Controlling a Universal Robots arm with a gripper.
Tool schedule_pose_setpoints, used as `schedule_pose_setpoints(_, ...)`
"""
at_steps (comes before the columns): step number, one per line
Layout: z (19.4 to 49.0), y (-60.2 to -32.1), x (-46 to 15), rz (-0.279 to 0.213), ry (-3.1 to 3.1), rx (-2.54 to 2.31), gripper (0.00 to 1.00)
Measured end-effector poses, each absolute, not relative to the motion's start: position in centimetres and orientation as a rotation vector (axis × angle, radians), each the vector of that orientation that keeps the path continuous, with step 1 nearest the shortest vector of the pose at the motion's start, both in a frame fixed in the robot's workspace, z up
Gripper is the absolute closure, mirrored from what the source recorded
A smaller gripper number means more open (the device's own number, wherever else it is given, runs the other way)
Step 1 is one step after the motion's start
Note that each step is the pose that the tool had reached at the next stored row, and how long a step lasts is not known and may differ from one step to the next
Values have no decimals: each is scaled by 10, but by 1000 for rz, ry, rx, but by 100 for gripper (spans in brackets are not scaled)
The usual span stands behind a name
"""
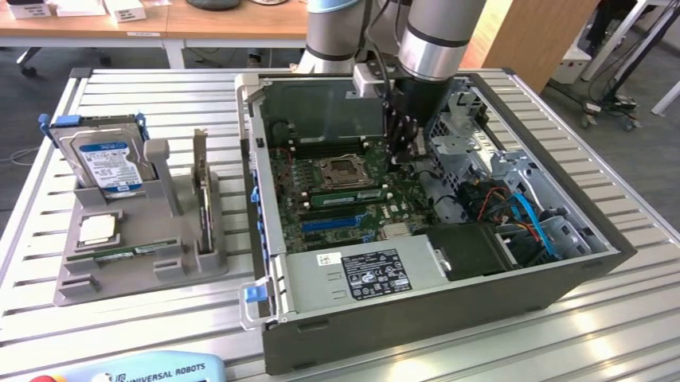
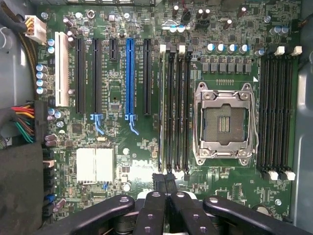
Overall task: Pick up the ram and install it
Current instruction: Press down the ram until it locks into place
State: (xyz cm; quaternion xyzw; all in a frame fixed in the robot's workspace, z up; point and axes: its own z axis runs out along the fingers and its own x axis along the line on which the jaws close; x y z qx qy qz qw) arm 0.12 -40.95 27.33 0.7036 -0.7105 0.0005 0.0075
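Note:
The ram is a thin green stick with a white label, standing on edge in a memory slot beside the processor socket of the open computer case. In the wrist view the ram shows as a narrow edge in the slot farthest from the socket. My gripper reaches down into the case at one end of that stick. Its black fingertips are pressed together, and the gripper is shut right over the stick's end. I cannot tell whether it touches the stick.
A grey fixture on the exterior view's left holds a blue-labelled hard drive, a square silver processor, an upright card and a green strip in its front groove. Cables and a drive cage crowd the case beside the gripper.

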Motion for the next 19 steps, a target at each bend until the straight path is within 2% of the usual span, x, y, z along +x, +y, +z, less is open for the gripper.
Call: schedule_pose_setpoints(19, 258, -410, 1, 1, -2222, 2200, 90)
